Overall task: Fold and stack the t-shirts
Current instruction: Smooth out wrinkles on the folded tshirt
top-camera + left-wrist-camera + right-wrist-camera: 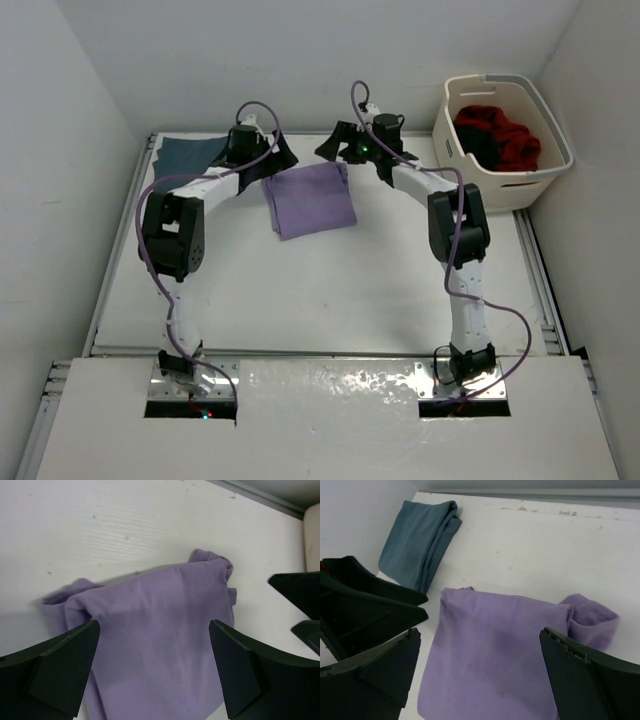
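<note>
While both my jaws stand wide and empty, the lavender shirt (pixel 310 200) lies folded just beneath them.
Its long axis seems to run from my left gripper (pixel 155 630) to my right gripper (pixel 480 635); the teal shirt (pixel 417 542) lies beyond the left, which is nearer to it.

Folded lavender purple cloth t-shirt (pixel 310 198) lies flat far-centre on the bench (pixel 330 290); folded teal-blue cloth t-shirt (pixel 190 153) near it, far left; crumpled red cloth t-shirt (pixel 505 138) inside the cream basket (pixel 548 125).
</note>
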Robot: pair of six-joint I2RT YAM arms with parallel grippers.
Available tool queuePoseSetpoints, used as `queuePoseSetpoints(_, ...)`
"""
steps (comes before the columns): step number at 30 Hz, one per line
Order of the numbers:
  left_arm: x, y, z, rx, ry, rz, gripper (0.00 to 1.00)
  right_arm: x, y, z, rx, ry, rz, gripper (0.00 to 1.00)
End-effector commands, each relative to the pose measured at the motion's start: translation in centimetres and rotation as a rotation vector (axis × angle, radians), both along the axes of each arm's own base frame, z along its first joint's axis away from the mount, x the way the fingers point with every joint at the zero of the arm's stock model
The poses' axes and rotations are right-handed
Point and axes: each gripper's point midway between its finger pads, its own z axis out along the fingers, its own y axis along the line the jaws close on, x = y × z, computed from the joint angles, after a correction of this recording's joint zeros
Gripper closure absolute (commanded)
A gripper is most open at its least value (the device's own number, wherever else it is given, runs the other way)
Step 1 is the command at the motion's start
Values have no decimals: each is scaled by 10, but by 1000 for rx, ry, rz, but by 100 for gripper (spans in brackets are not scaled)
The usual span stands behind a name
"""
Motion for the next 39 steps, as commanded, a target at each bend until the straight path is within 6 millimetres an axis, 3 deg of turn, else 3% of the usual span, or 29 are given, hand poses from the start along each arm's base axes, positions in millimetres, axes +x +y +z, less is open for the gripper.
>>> queuePoseSetpoints(1,13,-20,-1,-67,-46,-55,10,15,23,24,100,-56,52,1)
queuePoseSetpoints(2,18,-23,1,-75,-56,-61,10,20,25,3,94,-25,57,1)
queuePoseSetpoints(3,21,-24,-1,-75,-55,-63,10,24,27,0,105,-20,60,1)
queuePoseSetpoints(4,23,-24,-16,-69,-32,-63,10,30,32,9,138,-49,63,1)
queuePoseSetpoints(5,29,-21,-18,-66,-28,-54,10,34,34,-12,141,-31,62,1)
queuePoseSetpoints(7,33,-19,-36,-66,3,-45,10,49,32,-14,155,-34,22,1)
queuePoseSetpoints(8,35,-17,-40,-70,9,-43,10,52,33,-41,151,0,13,1)
queuePoseSetpoints(11,37,-7,-59,-80,43,-23,10,65,33,-54,181,3,-17,1)
queuePoseSetpoints(12,38,-4,-65,-80,53,-19,10,67,30,-74,175,47,-39,1)
queuePoseSetpoints(16,38,4,-76,-73,68,-21,10,73,8,-109,132,97,-126,1)
queuePoseSetpoints(20,37,11,-83,-74,79,-37,10,80,-16,-127,87,126,-211,1)
queuePoseSetpoints(21,37,11,-81,-75,74,-51,10,82,-21,-123,104,126,-215,1)
queuePoseSetpoints(24,45,4,-53,-78,12,-107,9,83,-18,-103,115,94,-171,1)
queuePoseSetpoints(25,49,1,-36,-76,-13,-126,9,85,-16,-78,120,47,-150,1)
queuePoseSetpoints(27,51,2,-8,-50,-57,-138,9,79,-11,-51,111,-22,-86,1)
queuePoseSetpoints(28,50,5,2,-35,-65,-131,9,78,-10,-13,102,-95,-58,1)
queuePoseSetpoints(29,49,7,26,-19,-106,-130,8,72,-12,-7,74,-109,-44,1)
queuePoseSetpoints(30,45,9,31,-3,-108,-133,7,69,-17,30,39,-188,-47,1)
queuePoseSetpoints(31,41,11,37,25,-119,-148,0,66,-21,43,19,-220,-53,1)
queuePoseSetpoints(32,36,15,55,38,-138,-130,0,57,-26,36,-8,-206,-62,1)
queuePoseSetpoints(33,28,23,46,65,-99,-93,0,55,-33,45,-43,-237,-85,1)
queuePoseSetpoints(34,22,26,44,73,-86,-86,0,47,-38,78,-52,-292,-95,1)
queuePoseSetpoints(35,15,29,53,72,-91,-69,0,38,-44,64,-93,-276,-103,1)
queuePoseSetpoints(36,2,30,37,75,-46,-70,0,34,-50,68,-113,-287,-131,1)
queuePoseSetpoints(37,-5,29,31,67,-31,-74,0,26,-56,89,-121,-325,-143,1)
queuePoseSetpoints(38,-17,28,23,56,-14,-81,0,17,-61,73,-147,-295,-147,1)
queuePoseSetpoints(39,-22,25,18,53,-6,-90,0,14,-65,75,-156,-291,-164,1)
